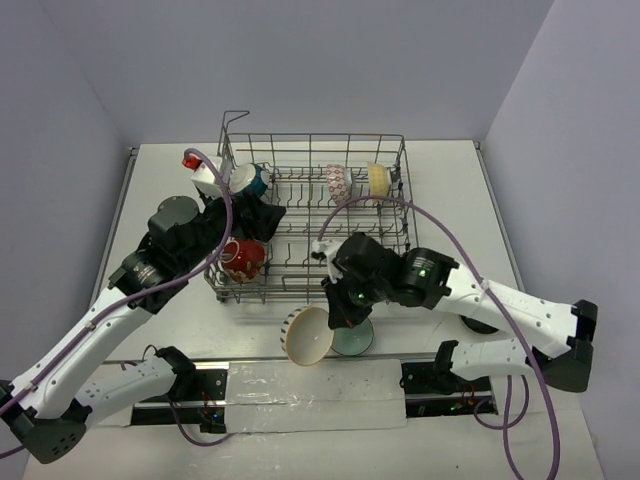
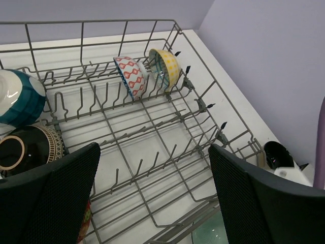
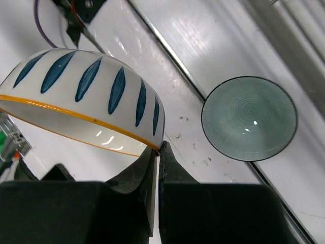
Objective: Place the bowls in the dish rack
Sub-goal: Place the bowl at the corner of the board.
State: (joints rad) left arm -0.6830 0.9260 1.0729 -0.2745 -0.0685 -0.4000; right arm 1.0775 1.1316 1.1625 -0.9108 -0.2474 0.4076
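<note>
Right gripper (image 3: 158, 148) pinched on rim of blue-leaf bowl (image 3: 86, 101); green bowl (image 3: 249, 118) just beside, seemingly apart. Left gripper (image 2: 155, 170) wide, over dish rack (image 1: 300, 215).

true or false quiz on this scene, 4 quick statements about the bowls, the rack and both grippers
1. The right gripper pinches the rim of the white bowl with blue leaf marks. True.
2. The left gripper is shut on a bowl. False: its jaws stand wide open and empty.
3. The pale green bowl sits inside the dish rack. False: it lies on the table in front of the rack.
4. A yellow bowl and a red-patterned bowl stand side by side in the rack. True.
</note>
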